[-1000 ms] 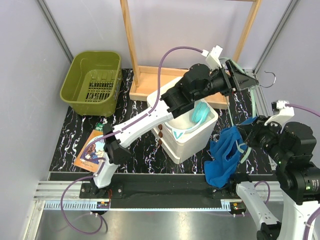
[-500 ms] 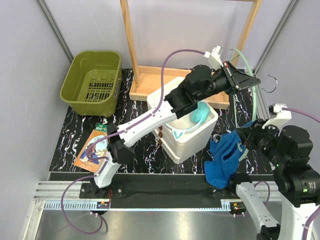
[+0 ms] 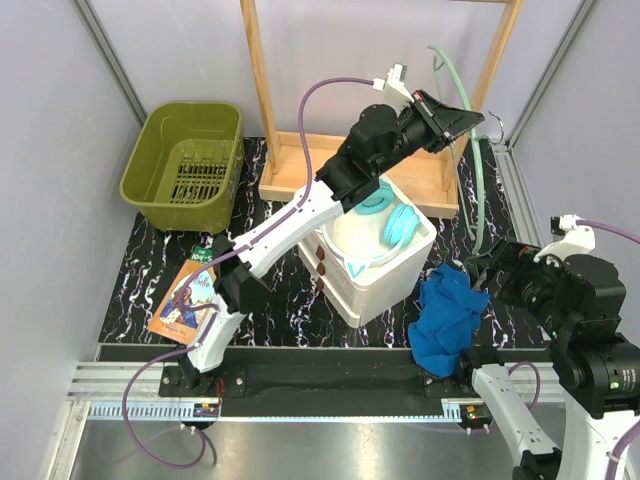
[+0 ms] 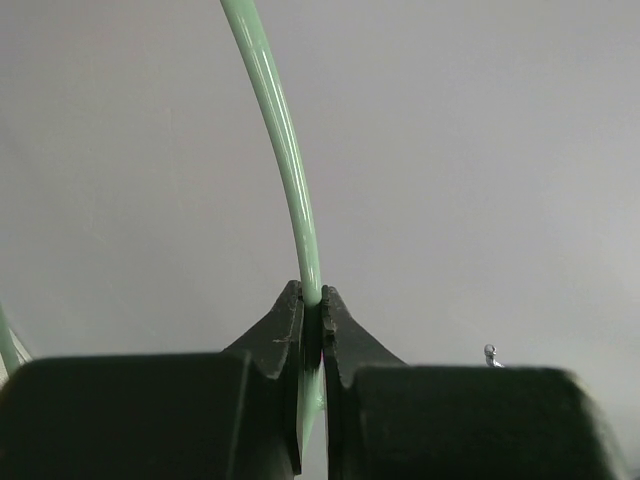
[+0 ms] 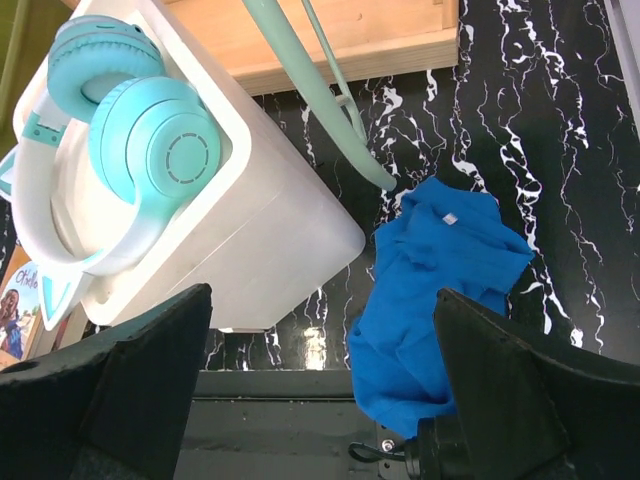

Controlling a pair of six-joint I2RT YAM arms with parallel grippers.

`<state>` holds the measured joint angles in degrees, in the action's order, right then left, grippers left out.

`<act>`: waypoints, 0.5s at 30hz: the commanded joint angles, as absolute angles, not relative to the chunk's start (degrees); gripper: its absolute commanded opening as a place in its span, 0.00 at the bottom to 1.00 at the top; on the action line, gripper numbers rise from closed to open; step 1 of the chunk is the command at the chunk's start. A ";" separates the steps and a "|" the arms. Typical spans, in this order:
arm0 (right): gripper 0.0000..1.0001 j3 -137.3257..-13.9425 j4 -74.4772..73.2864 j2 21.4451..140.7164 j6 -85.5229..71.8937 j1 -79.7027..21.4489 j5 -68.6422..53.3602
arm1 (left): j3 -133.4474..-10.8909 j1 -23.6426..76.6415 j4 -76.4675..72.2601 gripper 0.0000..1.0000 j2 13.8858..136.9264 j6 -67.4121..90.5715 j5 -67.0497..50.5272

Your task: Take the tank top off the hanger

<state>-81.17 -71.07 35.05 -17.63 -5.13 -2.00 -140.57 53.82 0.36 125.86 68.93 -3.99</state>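
The royal-blue tank top (image 3: 445, 318) lies crumpled on the black marbled table, right of the white box, and nothing grips it. It also shows in the right wrist view, the tank top (image 5: 440, 290) with its white neck label up. My left gripper (image 3: 468, 117) is raised high at the back, shut on the mint-green hanger (image 3: 478, 170). That hanger hangs bare, its lower end above the table. In the left wrist view the hanger (image 4: 285, 160) rod is pinched in the left gripper (image 4: 311, 296). My right gripper (image 5: 322, 335) stands open above the top, holding nothing.
A white box (image 3: 350, 285) holds turquoise headphones (image 3: 396, 225) mid-table. A wooden rack frame (image 3: 262, 95) stands behind it on a wooden base (image 3: 425, 190). An olive basket (image 3: 185, 150) sits back left. A book (image 3: 185, 300) lies front left.
My right gripper has opened and let the tank top drop to the table. My left gripper has shut on the hanger and carried it up and left, free of the top.
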 commanded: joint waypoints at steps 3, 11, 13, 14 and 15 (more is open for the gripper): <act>0.98 -85.25 -71.81 36.03 -17.76 -5.10 -3.33 | -143.00 54.40 -3.69 0.00 121.47 76.02 -3.07; 0.84 -87.98 -67.77 37.53 -14.59 -5.10 -5.62 | -137.12 55.02 -1.41 0.00 115.76 81.03 -4.57; 0.84 -88.07 -67.41 37.44 -12.67 -5.10 -5.28 | -135.45 55.19 -1.14 0.00 113.39 81.82 -4.04; 0.83 -87.98 -67.41 37.27 -12.05 -5.10 -3.97 | -134.05 55.46 -0.97 0.00 112.77 82.35 -4.13; 0.82 -87.80 -67.24 37.00 -11.43 -5.10 -3.26 | -133.60 55.55 -0.53 0.00 111.72 82.79 -4.30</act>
<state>-86.61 -70.17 36.56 -15.31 -5.13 -4.12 -135.15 54.96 2.61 120.05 79.68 -3.81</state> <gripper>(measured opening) 0.833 0.072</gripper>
